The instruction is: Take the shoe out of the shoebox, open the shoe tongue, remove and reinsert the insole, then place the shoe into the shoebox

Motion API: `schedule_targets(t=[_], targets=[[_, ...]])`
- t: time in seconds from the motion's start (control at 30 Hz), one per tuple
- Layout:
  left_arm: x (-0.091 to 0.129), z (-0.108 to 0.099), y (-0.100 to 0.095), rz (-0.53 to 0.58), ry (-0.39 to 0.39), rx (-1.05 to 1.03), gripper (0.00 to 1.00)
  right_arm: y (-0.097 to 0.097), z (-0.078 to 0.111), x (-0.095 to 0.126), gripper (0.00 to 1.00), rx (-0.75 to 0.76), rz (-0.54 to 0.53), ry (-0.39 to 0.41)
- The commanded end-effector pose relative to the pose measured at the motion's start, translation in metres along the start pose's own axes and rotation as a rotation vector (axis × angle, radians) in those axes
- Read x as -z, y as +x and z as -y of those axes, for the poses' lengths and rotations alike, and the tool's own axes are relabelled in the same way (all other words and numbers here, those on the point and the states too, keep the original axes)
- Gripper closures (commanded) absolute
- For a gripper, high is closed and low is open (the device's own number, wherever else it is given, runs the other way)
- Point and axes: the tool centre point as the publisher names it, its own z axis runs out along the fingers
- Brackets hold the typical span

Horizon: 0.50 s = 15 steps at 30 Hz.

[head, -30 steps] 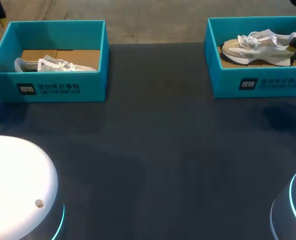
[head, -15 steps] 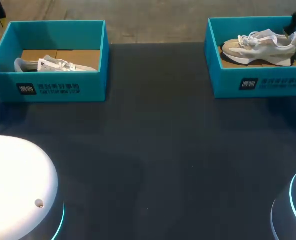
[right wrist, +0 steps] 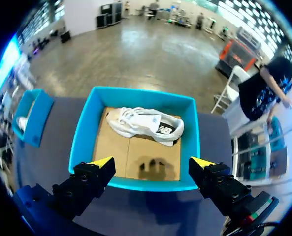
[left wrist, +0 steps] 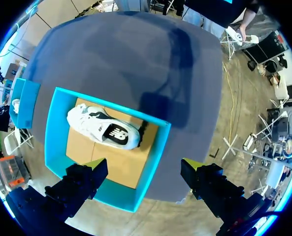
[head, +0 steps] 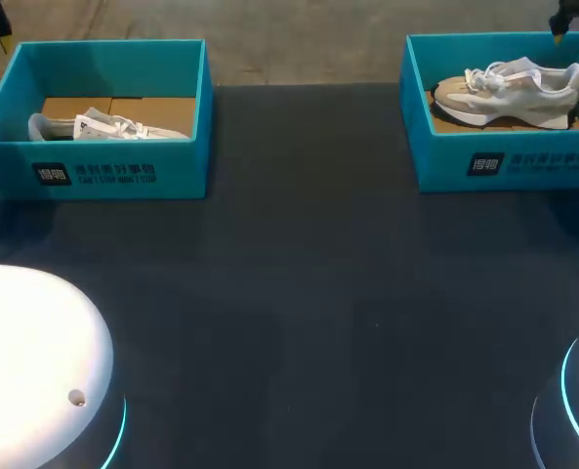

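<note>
Shoe [right wrist: 146, 125] lies inside right shoebox [right wrist: 81, 137]. Right gripper [right wrist: 152, 163] hovers above, fingers spread, empty; left gripper [left wrist: 143, 165] likewise over left shoebox [left wrist: 53, 132]. Likely step: lift-out. Descend vertically, straddle heel collar, keep clear of walls, close firmly.

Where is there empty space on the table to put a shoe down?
The dark table is bare between the left teal shoebox and the right teal shoebox, and all along in front of both. The boxes are the crowded spots: a white sneaker lies in the left one, a beige-and-white sneaker in the right.
</note>
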Motion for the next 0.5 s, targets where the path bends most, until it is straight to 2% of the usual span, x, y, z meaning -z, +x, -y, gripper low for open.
schedule_targets(t=[0.03, 0.3, 0.37, 0.5], targets=[[0.000, 0.001, 0.001, -0.002, -0.002, -0.001, 0.00, 0.002, -0.001, 0.000, 0.00, -0.201, 0.015, -0.004], [0.000, 0.001, 0.001, -0.002, -0.002, -0.001, 0.00, 0.002, -0.001, 0.000, 0.00, -0.201, 0.015, -0.004], [0.000, 0.001, 0.001, -0.002, -0.002, -0.001, 0.00, 0.001, -0.010, -0.018, 0.00, -0.298, -0.016, 0.011], [0.000, 0.001, 0.001, -0.002, -0.002, -0.001, 0.00, -0.005, -0.024, -0.049, 0.00, -0.356, 0.015, 0.054]])
